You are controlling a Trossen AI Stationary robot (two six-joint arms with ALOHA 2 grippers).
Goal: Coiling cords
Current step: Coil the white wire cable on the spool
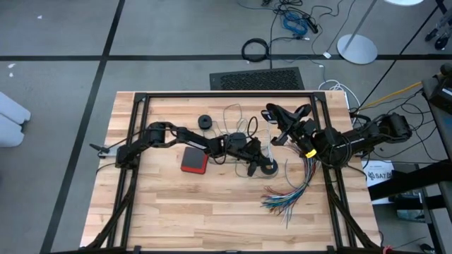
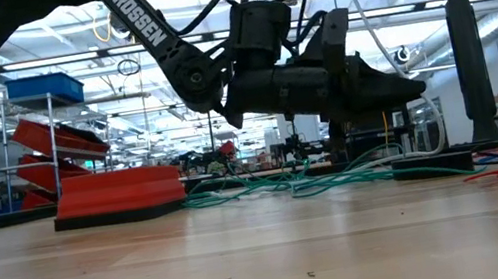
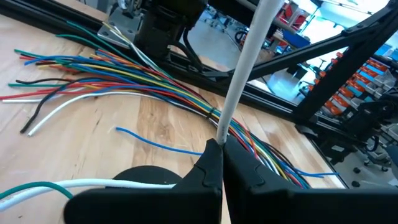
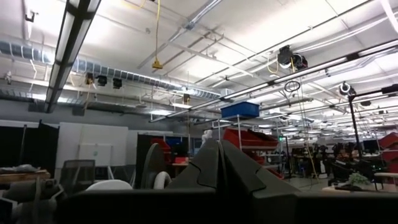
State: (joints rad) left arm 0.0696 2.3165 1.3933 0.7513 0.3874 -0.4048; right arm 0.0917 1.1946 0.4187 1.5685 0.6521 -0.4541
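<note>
Coiling barely begun: left gripper (image 3: 222, 163) was pinched on the white cord (image 3: 245, 71), green cord (image 2: 317, 185) loose beneath it; right gripper (image 4: 219, 163) closed on the white cord, raised.

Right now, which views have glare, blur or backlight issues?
Low view: bright ceiling lights behind leave the left gripper a dark silhouette. Left wrist view: the white cord runs soft and blurred close to the lens. Right wrist view: a ceiling light strip glares, and the right gripper is dark.
</note>
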